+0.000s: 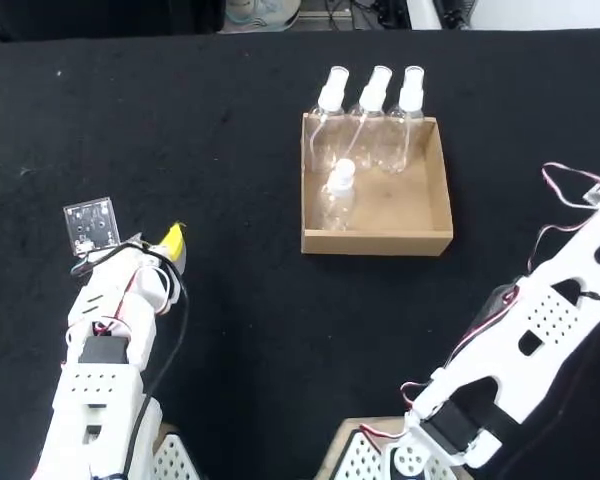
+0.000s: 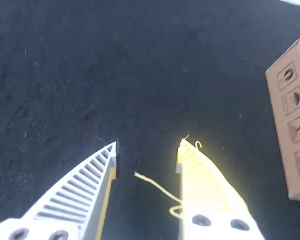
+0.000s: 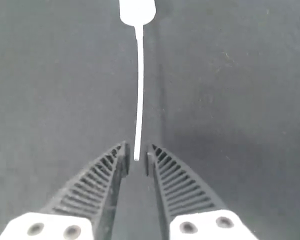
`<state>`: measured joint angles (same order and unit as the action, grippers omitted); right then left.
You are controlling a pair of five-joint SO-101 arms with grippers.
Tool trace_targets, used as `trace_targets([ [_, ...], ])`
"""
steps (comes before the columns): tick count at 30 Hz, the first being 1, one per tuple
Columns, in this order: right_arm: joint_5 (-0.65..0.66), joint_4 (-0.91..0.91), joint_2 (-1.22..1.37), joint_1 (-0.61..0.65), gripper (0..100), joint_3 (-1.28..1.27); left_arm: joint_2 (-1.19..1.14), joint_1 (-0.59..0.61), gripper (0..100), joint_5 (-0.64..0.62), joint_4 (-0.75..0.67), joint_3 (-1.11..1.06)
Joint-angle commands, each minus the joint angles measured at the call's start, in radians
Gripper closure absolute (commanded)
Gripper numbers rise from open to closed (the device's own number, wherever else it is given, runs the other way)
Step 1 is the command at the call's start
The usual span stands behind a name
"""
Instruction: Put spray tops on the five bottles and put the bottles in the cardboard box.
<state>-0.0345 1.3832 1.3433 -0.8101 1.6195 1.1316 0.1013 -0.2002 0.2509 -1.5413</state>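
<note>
The cardboard box stands at the table's back middle. Inside it are clear bottles with white spray tops: three in a row along the far wall and one near the front left corner. A loose white spray top lies on the black table with its thin tube pointing at my right gripper. The fingertips stand narrowly open on either side of the tube's end. My left gripper hangs open over bare black cloth left of the box, holding nothing; its yellow fingertip shows from above.
The right arm crosses the table's front right with loose red and white wires. Something glassy peeks out beside it; I cannot tell what it is. A small clear square plate is fixed to the left wrist.
</note>
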Motion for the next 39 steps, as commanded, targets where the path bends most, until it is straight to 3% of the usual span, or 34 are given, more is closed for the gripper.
trace_targets([
  [1, 0.038, 0.109, -0.163, -0.003, 91.1, 0.051, 0.052, 0.010, 81, 0.002, 0.181, 0.119],
  [5, 0.040, 0.275, -0.239, 0.017, 92.7, 0.050, 0.186, 0.013, 81, 0.005, 0.493, 0.249],
  [7, 0.052, 0.345, -0.280, 0.038, 92.6, 0.050, 0.278, 0.012, 81, 0.026, 0.574, 0.275],
  [11, 0.081, 0.385, -0.323, 0.064, 92.6, 0.038, 0.477, 0.022, 81, 0.227, 0.603, 0.182],
  [14, 0.086, 0.385, -0.344, 0.063, 92.7, -0.018, 0.631, 0.102, 81, 0.318, 0.655, 0.097],
  [20, 0.121, 0.385, -0.495, 0.061, 92.8, -0.309, 0.671, 0.260, 81, 0.325, 0.707, 0.053],
  [28, 0.147, 0.362, -0.885, 0.095, 92.9, -0.762, 0.695, 0.263, 81, 0.327, 0.721, -0.035],
  [39, 0.147, 0.012, -1.362, 0.104, 92.9, -1.534, 0.694, 0.268, 81, 0.322, 0.729, -0.159],
])
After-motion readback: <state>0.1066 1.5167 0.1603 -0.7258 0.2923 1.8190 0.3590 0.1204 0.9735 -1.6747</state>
